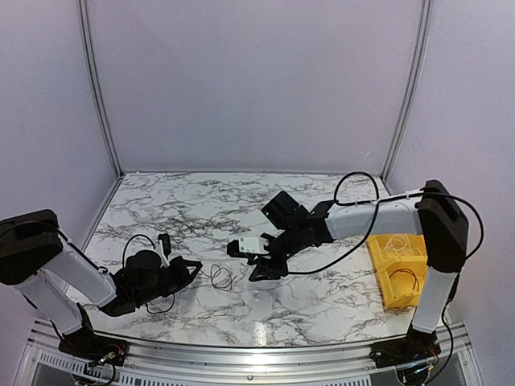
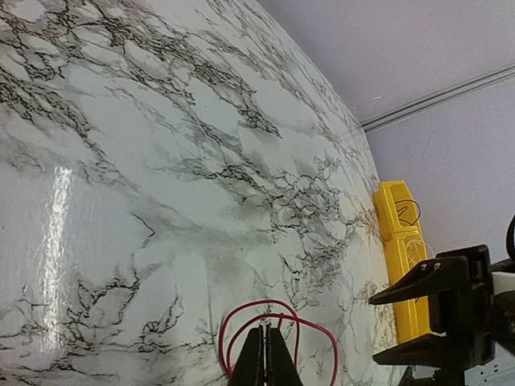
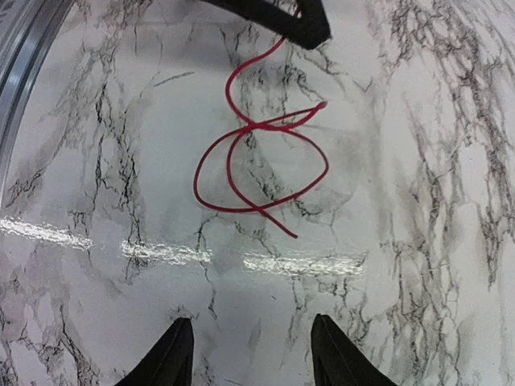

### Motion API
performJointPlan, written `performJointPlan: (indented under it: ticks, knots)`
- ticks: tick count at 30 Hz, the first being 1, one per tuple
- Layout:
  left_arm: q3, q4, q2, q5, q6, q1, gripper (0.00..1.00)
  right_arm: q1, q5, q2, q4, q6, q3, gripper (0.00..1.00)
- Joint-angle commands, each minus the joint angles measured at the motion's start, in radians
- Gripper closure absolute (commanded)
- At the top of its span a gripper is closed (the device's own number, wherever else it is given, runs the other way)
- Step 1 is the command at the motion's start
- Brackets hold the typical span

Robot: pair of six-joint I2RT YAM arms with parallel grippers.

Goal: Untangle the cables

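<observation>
My left pincer [image 1: 191, 271] sits low at the near left of the table [image 1: 201, 209], clamped shut on one end of the red cable [image 3: 259, 161]. The cable lies flat just right of those tips, in two overlapping loops that cross themselves. Its free end points towards my right pincer [image 3: 253, 362]. That pincer hovers just right of the loops with its fingers apart and nothing between them.

I judge the crossing to be the main risk: if I drag with the left alone, the loops could cinch into a knot rather than open. The wire is so thin that it may slip out of my closed tips under any tug. My right fingers could scrape the tabletop and close on nothing. My two pincers are also near enough to bump each other.

The top is glossy marble-print, with glare streaks that could hide a thin wire. Pale lilac walls [image 1: 257, 80] enclose the space, and a yellow bin [image 1: 392, 296] stands at the near right.
</observation>
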State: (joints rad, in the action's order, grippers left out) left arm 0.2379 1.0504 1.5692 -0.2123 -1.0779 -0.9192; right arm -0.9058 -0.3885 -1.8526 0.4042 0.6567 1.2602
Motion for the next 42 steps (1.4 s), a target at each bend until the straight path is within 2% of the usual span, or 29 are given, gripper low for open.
performJointPlan:
  ticks: [1, 6, 11, 21, 25, 27, 30, 33, 34, 39, 42]
  knots:
    - [-0.037, 0.129, 0.004, -0.041, -0.037, -0.002, 1.00, -0.043, 0.069, -0.069, -0.024, 0.040, 0.057, 0.48]
    - [-0.064, 0.128, 0.005, -0.053, -0.037, -0.002, 1.00, -0.047, 0.090, -0.139, -0.048, 0.058, 0.099, 0.46]
    - [-0.085, 0.127, 0.027, -0.058, -0.050, 0.000, 1.00, -0.046, 0.034, -0.195, -0.045, 0.052, 0.164, 0.45]
    - [-0.107, 0.129, 0.047, -0.072, -0.049, 0.000, 1.00, -0.048, -0.096, -0.370, 0.113, 0.084, 0.368, 0.46]
    - [-0.117, 0.129, 0.040, -0.088, -0.050, -0.001, 1.00, -0.048, -0.117, -0.402, 0.165, 0.094, 0.386, 0.47]
    - [-0.123, 0.129, 0.038, -0.095, -0.050, 0.000, 1.00, -0.048, -0.104, -0.406, 0.159, 0.092, 0.380, 0.53]
    - [-0.129, 0.129, 0.032, -0.098, -0.051, 0.000, 1.00, -0.048, -0.070, -0.426, 0.178, 0.094, 0.382, 0.69]
    - [-0.140, 0.128, 0.017, -0.100, -0.049, 0.000, 1.00, -0.048, -0.043, -0.433, 0.189, 0.082, 0.366, 0.96]
    - [-0.144, 0.127, 0.009, -0.101, -0.049, -0.001, 1.00, -0.048, -0.032, -0.432, 0.200, 0.079, 0.359, 1.00]
    - [-0.171, 0.099, -0.081, -0.111, -0.026, 0.006, 1.00, -0.041, 0.071, -0.350, 0.227, 0.083, 0.231, 1.00]
    - [-0.178, -0.002, -0.198, -0.135, 0.006, 0.010, 1.00, -0.019, 0.148, -0.274, 0.236, 0.078, 0.113, 1.00]
